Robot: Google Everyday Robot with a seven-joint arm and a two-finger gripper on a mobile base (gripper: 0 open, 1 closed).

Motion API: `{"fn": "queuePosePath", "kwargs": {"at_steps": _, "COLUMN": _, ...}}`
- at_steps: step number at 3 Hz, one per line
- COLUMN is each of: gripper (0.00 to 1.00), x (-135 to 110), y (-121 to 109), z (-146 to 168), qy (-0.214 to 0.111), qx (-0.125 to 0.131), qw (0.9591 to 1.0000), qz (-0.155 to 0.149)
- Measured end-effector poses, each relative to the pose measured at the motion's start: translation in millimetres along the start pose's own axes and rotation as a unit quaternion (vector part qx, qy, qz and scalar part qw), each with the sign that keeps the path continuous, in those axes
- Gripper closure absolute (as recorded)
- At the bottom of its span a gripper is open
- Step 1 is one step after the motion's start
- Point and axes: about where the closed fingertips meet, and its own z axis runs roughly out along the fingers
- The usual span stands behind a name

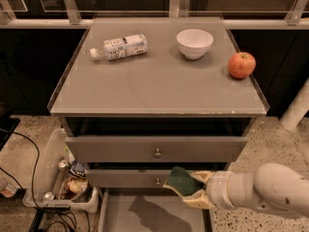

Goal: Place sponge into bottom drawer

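The gripper [189, 188] sits at the lower right of the frame, at the end of a thick white arm [270, 190] that comes in from the right edge. Its two pale fingers [202, 176] are clamped on the sponge [182, 180], one above it and one below. The sponge is tilted with its dark green face towards the camera, and a thin yellow edge shows along its lower side. It hangs in the air in front of the middle drawer [120, 178], just right of that drawer's knob [157, 181] and over the back right part of the drawer [118, 219]. That bottom drawer is pulled out at the lower edge of the frame, and a dark shadow lies on its grey floor. The top drawer [154, 149] is slightly open, with its knob in the centre. On the cabinet top [154, 88] a bottle [119, 47] lies on its side at the upper left, a white bowl [194, 42] stands upper centre, and an apple [241, 65] is near the right edge. The three are well apart from one another. On the floor at the lower left is a clear bin [50, 166] holding small clutter, with a black cable [34, 170] beside it.
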Motion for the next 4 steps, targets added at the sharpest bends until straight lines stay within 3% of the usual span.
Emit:
{"fn": "queuePosePath", "kwargs": {"at_steps": 2, "gripper": 1.00, "x": 50.9, "y": -6.3, "z": 101.7, "qy": -0.013, "qx": 0.016, "qw": 0.9996, "qz": -0.017}}
{"fn": "queuePosePath", "kwargs": {"at_steps": 3, "gripper": 1.00, "x": 72.1, "y": -6.9, "z": 146.0, "qy": -0.009, "qx": -0.003, "qw": 0.9999, "qz": -0.009}}
{"fn": "queuePosePath", "kwargs": {"at_steps": 4, "gripper": 1.00, "x": 94.9, "y": -18.9, "z": 169.8, "qy": -0.019, "qx": -0.025, "qw": 0.9992, "qz": 0.024}}
